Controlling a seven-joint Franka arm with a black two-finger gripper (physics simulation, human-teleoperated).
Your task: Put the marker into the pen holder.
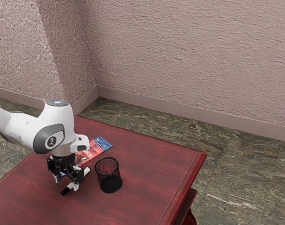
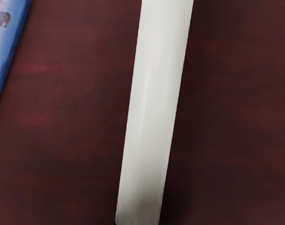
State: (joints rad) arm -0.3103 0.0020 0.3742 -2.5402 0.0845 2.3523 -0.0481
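The gripper is spread above the marker (white, black-ended); in the exterior view, the pen holder stands at its three o'clock.

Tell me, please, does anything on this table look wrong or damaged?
Nothing stands out: the mesh pen holder stands upright, the marker lies at the open gripper, and what shows of the snack packet looks intact.

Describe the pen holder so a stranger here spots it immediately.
On the red table, find the white marker with black ends. Beside it stands the pen holder: black mesh, cup-shaped and open-topped, unlike the marker or snack packet.
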